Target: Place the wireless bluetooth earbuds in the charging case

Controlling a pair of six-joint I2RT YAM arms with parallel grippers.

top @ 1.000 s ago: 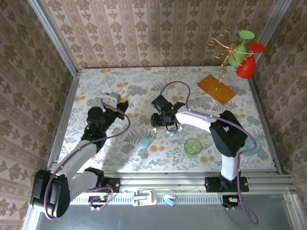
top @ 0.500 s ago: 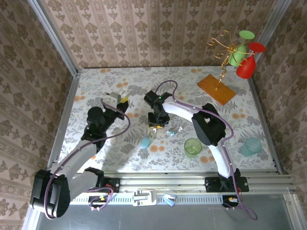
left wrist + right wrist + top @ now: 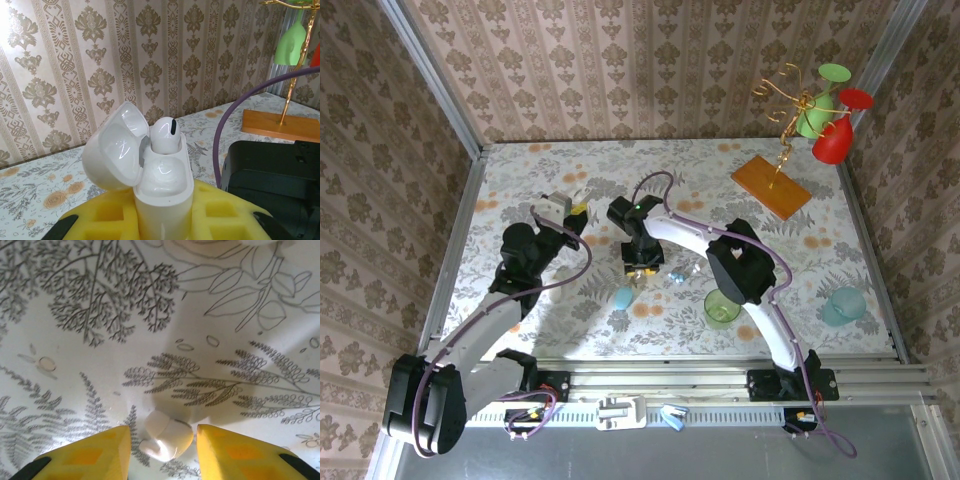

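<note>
My left gripper [image 3: 165,222] is shut on the white charging case [image 3: 165,192], which stands upright between the yellow pads [image 3: 102,215]. The case's lid [image 3: 114,146] is swung open to the left. One white earbud [image 3: 165,134] sits in its far socket and the near socket is empty. In the top view this gripper [image 3: 570,208] hovers at the table's left centre. My right gripper [image 3: 642,257] is low over the table's middle, pointing down. Its jaws are open, and a white earbud [image 3: 168,437] lies on the cloth between the yellow fingers [image 3: 102,452], touching neither.
A light-blue pebble case [image 3: 622,298] lies just in front of the right gripper. Small pale bits [image 3: 678,278] lie to its right. A green cup [image 3: 722,307], a teal cup [image 3: 843,303] and an orange board with a wire stand [image 3: 772,185] occupy the right side.
My right gripper has moved left across the table's middle, its arm swinging round with it. The left arm and the case have stayed put.
</note>
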